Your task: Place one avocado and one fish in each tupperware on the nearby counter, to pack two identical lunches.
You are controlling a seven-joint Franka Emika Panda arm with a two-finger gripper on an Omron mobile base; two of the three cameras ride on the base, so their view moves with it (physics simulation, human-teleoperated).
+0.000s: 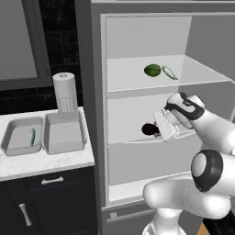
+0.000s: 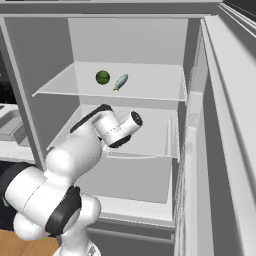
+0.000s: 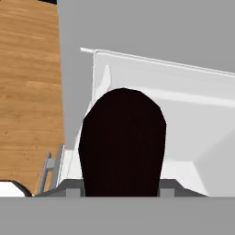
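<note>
In the open fridge, a dark avocado lies on the middle shelf. My gripper is shut on it from the right. The hand view shows the same dark avocado close up between the fingertips. A green avocado and a pale fish rest side by side on the upper shelf. On the counter at the left stand two grey tupperwares. The left tupperware holds a fish; the right tupperware looks empty.
A paper towel roll stands behind the right tupperware. The fridge door hangs open on the right. The fridge's left wall separates the shelves from the counter. Dark cabinets with silver handles sit under the counter.
</note>
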